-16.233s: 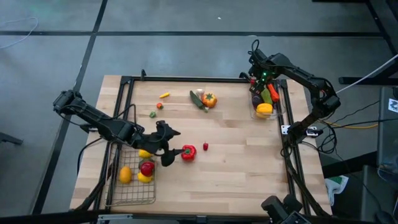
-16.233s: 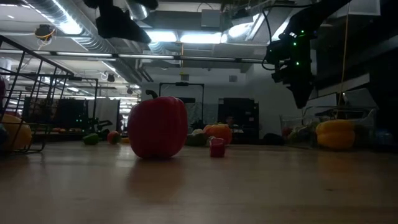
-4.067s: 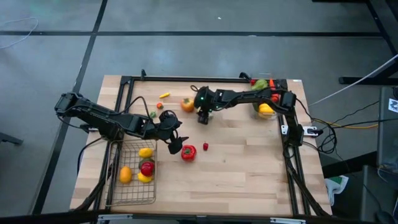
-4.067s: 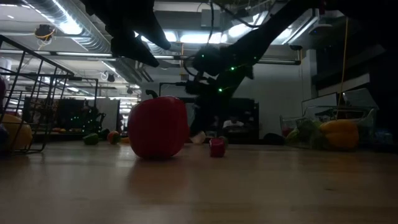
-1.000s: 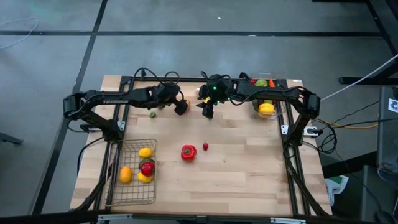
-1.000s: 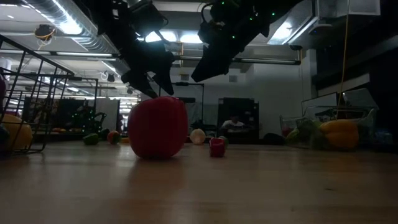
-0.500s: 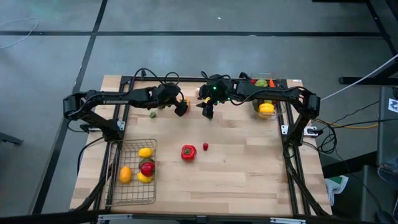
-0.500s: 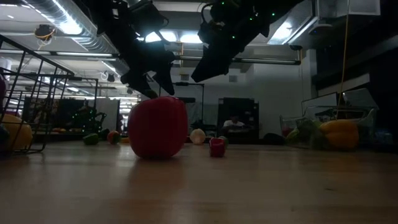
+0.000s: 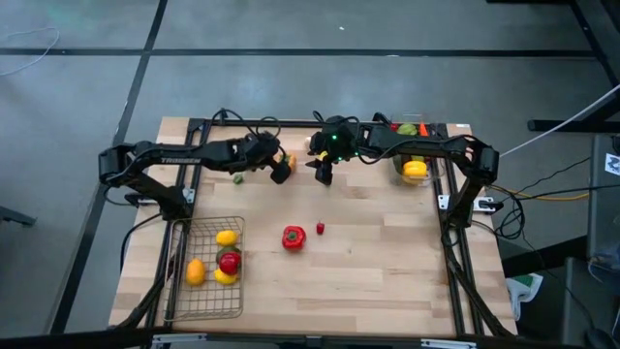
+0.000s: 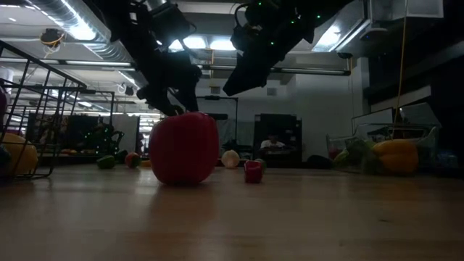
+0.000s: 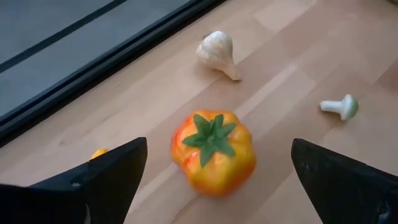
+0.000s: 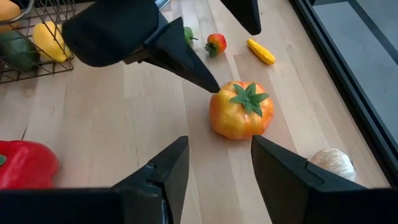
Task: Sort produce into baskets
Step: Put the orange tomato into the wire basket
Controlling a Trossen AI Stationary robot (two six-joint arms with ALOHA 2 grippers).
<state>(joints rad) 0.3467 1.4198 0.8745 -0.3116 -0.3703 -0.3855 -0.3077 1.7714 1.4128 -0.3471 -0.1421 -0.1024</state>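
Sorting was partly done: wire basket [image 9: 207, 302] held five pieces, clear bin [image 9: 426, 174] several. Red pepper [image 9: 294, 237] and small bits lay loose. Left gripper [image 11: 214, 180], jaws wide, was above the upright orange tomato [image 11: 213, 151], stem up, near the table's far edge. Right gripper [image 12: 219, 163] hovered beside it, half open, empty.

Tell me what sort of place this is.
Probably a robotics lab or workshop: a framed wooden table on a bare grey floor, exposed ceiling ducts with strip lights, and shelving racks behind.
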